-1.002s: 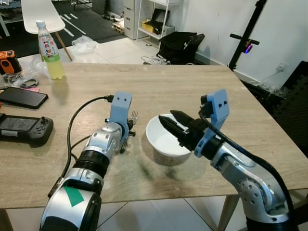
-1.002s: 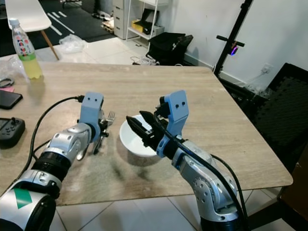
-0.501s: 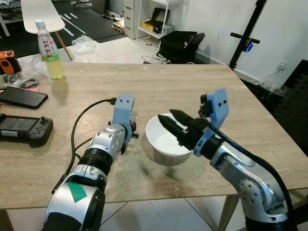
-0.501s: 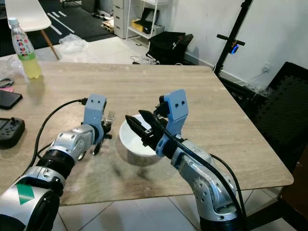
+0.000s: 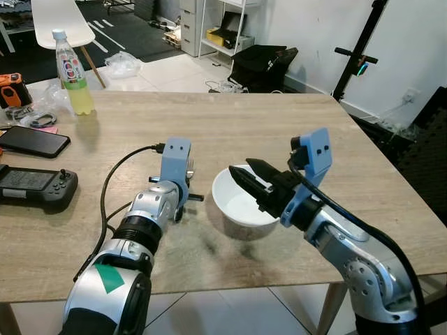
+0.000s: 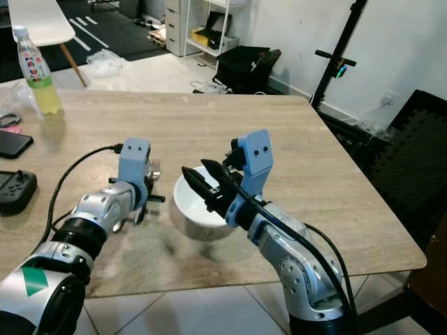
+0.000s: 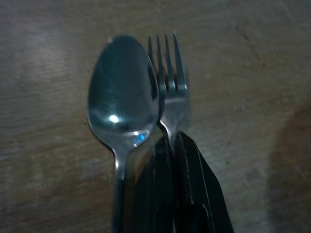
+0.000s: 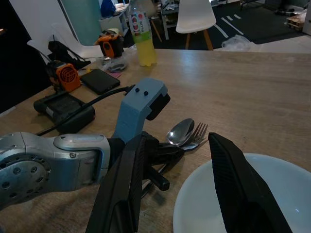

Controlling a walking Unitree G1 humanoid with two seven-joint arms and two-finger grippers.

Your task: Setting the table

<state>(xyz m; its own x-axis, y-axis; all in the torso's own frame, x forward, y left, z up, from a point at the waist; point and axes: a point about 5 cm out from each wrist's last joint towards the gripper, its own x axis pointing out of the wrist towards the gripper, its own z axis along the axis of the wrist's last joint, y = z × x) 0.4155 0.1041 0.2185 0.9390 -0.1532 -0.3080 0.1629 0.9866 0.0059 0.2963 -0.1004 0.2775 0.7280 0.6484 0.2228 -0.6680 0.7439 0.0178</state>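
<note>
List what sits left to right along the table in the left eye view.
Game controller → phone → bottle → left gripper on the cutlery → bowl → right gripper over the bowl.

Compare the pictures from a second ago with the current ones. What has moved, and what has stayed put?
The left gripper, shut on the fork, has lowered it toward the table beside the bowl. The right gripper stays open over the bowl, and the bowl and bottle have not moved.
</note>
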